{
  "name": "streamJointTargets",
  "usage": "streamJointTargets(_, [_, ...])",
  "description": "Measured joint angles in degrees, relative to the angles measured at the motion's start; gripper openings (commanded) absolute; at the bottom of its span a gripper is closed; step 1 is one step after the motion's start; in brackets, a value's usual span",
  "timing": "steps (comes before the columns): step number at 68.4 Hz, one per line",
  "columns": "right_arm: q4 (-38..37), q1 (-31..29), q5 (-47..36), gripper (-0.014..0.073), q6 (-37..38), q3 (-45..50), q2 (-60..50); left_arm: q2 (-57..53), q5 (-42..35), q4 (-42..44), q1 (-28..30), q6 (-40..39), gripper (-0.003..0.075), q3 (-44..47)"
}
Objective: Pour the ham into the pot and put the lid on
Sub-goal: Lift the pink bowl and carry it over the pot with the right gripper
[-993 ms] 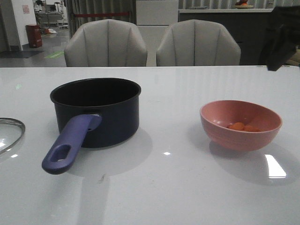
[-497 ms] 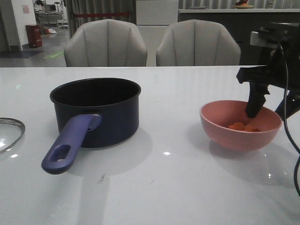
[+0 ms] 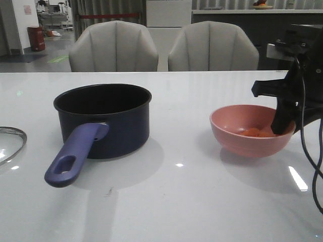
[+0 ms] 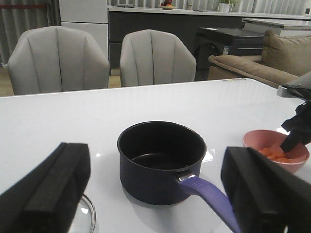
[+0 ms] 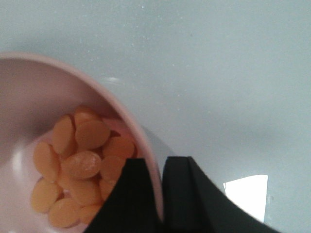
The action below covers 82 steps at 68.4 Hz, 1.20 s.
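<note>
The dark navy pot stands left of centre, its purple-blue handle pointing toward the front. The glass lid lies flat at the left edge, mostly cut off. The pink bowl holds several orange ham pieces, also seen in the front view. My right gripper is shut on the bowl's right rim, one finger inside and one outside. My left gripper hangs open above the table, facing the pot, with nothing between its fingers.
Two grey chairs stand behind the table's far edge. The right arm's cable hangs down at the right side. The bowl sits about a bowl's width to the right of the pot.
The right gripper came down from the upper right, went over the bowl's right rim and shut on it. The bowl has shifted slightly left. Pot and lid have not moved.
</note>
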Motion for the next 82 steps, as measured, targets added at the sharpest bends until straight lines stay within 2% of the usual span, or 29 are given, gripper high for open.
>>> streamJointTargets(8, [0.11,0.00,2.41,0.0139,-1.09,-2.51,-1.29,0.00,0.00,0.00,0.00,0.00,0.0582,0.00])
streamJointTargets(18, [0.11,2.48,8.45,0.0139,-3.04,-10.01,-2.65,0.00,0.00,0.00,0.00,0.00,0.0582,0.00])
streamJointTargets(27, [0.11,8.21,11.81,0.0139,-3.45,-17.28,-2.74,0.00,0.00,0.00,0.00,0.00,0.0582,0.00])
streamJointTargets(37, [0.11,17.16,13.87,0.0139,-3.58,-25.73,-1.30,0.00,0.00,0.00,0.00,0.00,0.0582,0.00])
streamJointTargets(52, [0.39,24.98,15.64,0.0139,-2.42,-39.66,7.88,0.00,-0.09,0.00,0.00,0.00,0.0582,0.00])
streamJointTargets(67, [0.39,25.54,6.82,0.0139,-1.54,-42.03,11.28,0.00,-0.09,0.00,0.00,0.00,0.0582,0.00])
streamJointTargets(82, [0.39,25.99,-10.99,0.0139,-2.25,-33.14,9.11,0.00,-0.09,0.00,0.00,0.00,0.0582,0.00])
